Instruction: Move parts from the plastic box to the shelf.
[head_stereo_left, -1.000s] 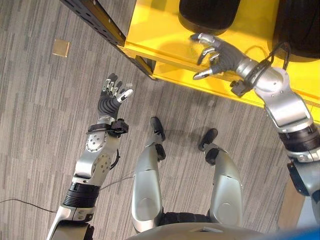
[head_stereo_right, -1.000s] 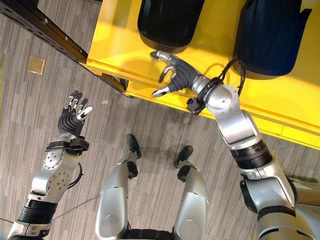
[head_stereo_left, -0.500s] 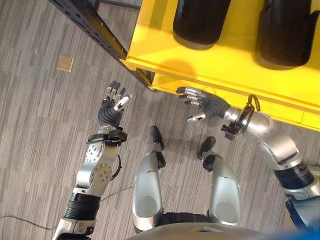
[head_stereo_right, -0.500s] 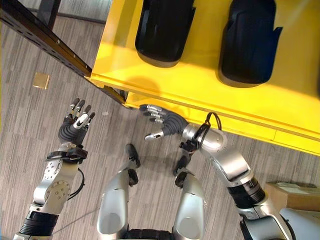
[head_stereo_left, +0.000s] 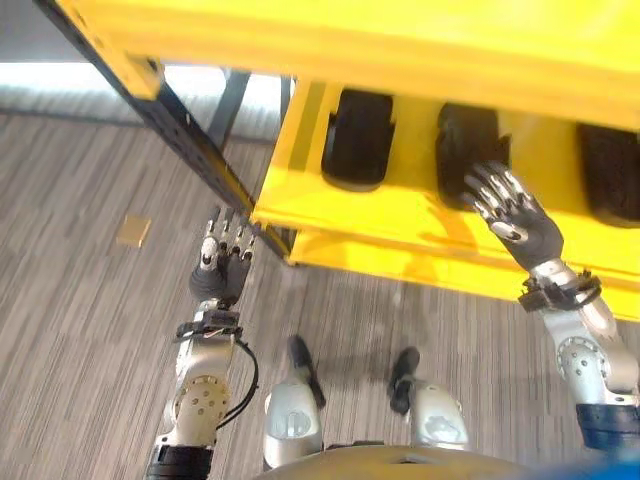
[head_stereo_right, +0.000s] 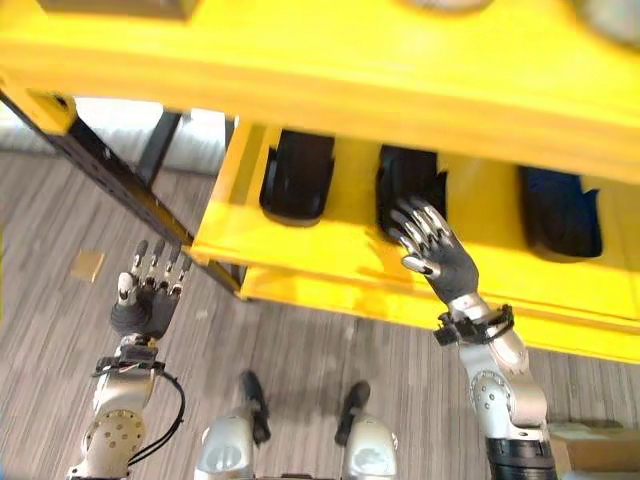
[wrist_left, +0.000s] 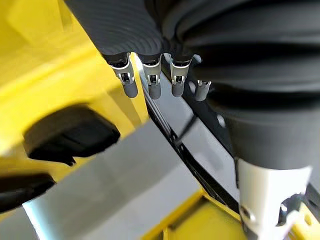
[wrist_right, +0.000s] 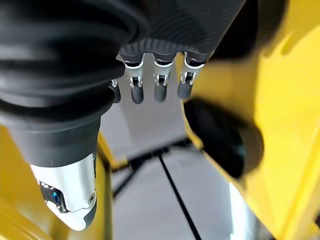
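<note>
Left eye view: the robot raises both hands before a bright yellow shelf (head_stereo_left: 400, 215), on whose lower deck three black moulded parts lie side by side: the left part (head_stereo_left: 358, 150), the middle part (head_stereo_left: 462, 150) and the right part (head_stereo_left: 606, 185). The right hand (head_stereo_left: 515, 212) is spread wide and empty, fingers straight, in front of the middle part; whether it touches is not clear. The left hand (head_stereo_left: 222, 268) is open and empty too, over the grey plank-patterned floor (head_stereo_left: 90, 330) near the shelf's left corner, beside a black perforated upright (head_stereo_left: 190, 150). A small tan square (head_stereo_left: 132, 230) lies on the floor, far left.

Right eye view: the same three parts sit under an upper yellow deck (head_stereo_right: 330, 80). At the near right a cardboard corner (head_stereo_right: 590, 445) peeks in.

Left wrist view: straight dark-tipped fingers (wrist_left: 150, 85) point past the yellow deck toward the shelf's black upright, a part's rounded black end (wrist_left: 72, 135) off to the left.

Right wrist view: straight fingers (wrist_right: 160, 85) hang beside another rounded black end (wrist_right: 225, 137).

The parts look like stiff, smooth plastic shells, matte, long with rounded ends; probably light but bulky and somewhat slippery. Gripping across the narrow width near an edge would likely hold best.
</note>
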